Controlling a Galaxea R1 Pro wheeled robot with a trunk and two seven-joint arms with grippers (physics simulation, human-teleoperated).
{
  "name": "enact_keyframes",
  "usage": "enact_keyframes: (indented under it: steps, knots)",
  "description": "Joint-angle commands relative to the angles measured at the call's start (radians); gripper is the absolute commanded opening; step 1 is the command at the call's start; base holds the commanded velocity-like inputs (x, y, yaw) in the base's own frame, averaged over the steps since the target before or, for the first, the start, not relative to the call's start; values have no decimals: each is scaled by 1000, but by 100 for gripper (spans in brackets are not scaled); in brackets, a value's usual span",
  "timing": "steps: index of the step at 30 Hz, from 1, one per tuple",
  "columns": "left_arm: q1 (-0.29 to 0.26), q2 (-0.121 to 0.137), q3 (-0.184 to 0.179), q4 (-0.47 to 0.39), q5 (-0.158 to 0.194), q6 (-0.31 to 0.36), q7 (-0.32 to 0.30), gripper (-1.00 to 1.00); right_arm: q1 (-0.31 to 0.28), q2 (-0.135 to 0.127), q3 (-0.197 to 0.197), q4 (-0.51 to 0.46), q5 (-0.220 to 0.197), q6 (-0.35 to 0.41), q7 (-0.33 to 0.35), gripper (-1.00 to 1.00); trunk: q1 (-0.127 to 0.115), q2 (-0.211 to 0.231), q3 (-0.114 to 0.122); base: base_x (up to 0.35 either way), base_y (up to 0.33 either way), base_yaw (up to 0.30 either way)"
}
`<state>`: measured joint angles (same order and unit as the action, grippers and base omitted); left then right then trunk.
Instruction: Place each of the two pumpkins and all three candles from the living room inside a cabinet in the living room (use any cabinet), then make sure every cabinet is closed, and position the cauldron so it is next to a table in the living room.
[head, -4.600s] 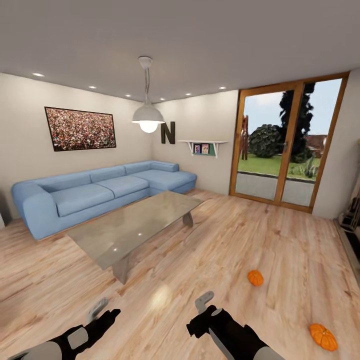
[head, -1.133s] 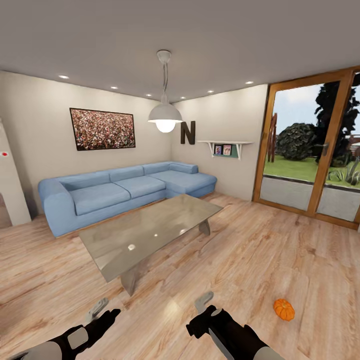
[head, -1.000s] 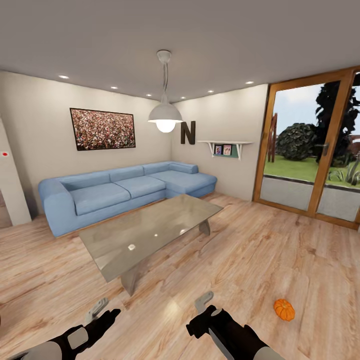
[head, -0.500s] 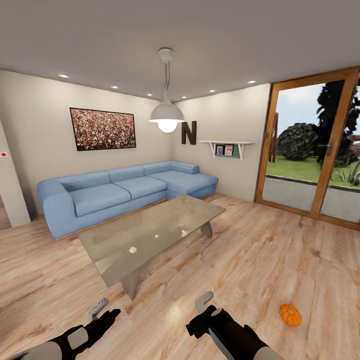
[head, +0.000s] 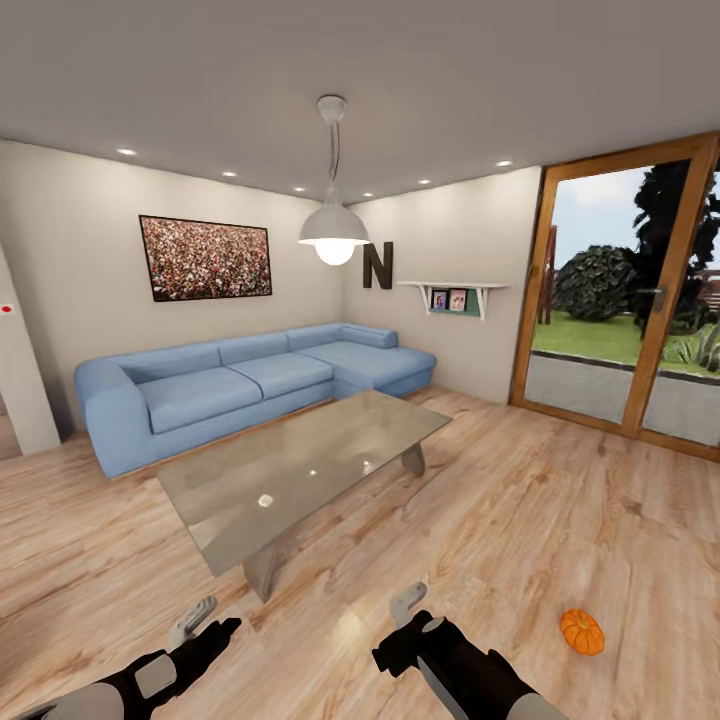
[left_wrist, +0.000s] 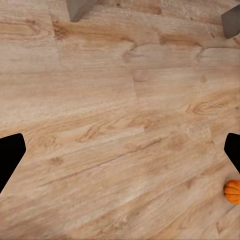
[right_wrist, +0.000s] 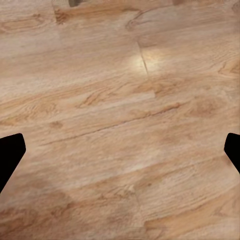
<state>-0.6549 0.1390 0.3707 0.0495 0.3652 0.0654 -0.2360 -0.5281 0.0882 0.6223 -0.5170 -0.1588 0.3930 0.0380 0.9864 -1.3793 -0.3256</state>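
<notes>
One orange pumpkin (head: 582, 632) lies on the wooden floor at the lower right, right of my right gripper (head: 405, 625); the left wrist view catches that pumpkin (left_wrist: 232, 191) too. The low coffee table (head: 300, 468) with its glossy grey-brown top stands ahead at centre, and its legs (left_wrist: 80, 7) show in the left wrist view. My left gripper (head: 200, 627) hovers low over the floor, open and empty. The right gripper is open and empty as well. The second pumpkin, the candles, the cabinet and the cauldron are out of view.
A blue corner sofa (head: 230, 385) stands behind the table along the far wall. Wood-framed glass doors (head: 625, 310) fill the right side. A pendant lamp (head: 334, 230) hangs over the table. A white pillar (head: 15, 370) is at the left edge. Wide floor lies between table and doors.
The camera has turned left, so the whole picture slid right and the second pumpkin left the view. Over the last half second almost nothing shifts. Both arms hold the same pose.
</notes>
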Motion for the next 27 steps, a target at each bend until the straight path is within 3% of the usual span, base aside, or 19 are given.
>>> enact_keyframes:
  steps: [1,18,27]
  knots:
    - [-2,1,1,3,11,4,-5,100,-1,-1,5,-1,-10,4,-2,100,0,-1,-1,158,0,0]
    - [-1,1,1,3,11,4,-5,100,-1,-1,5,-1,-10,4,-2,100,0,-1,-1,220,0,0]
    - [-1,1,1,3,11,4,-5,100,-1,-1,5,-1,-10,4,-2,100,0,-1,-1,57,0,0]
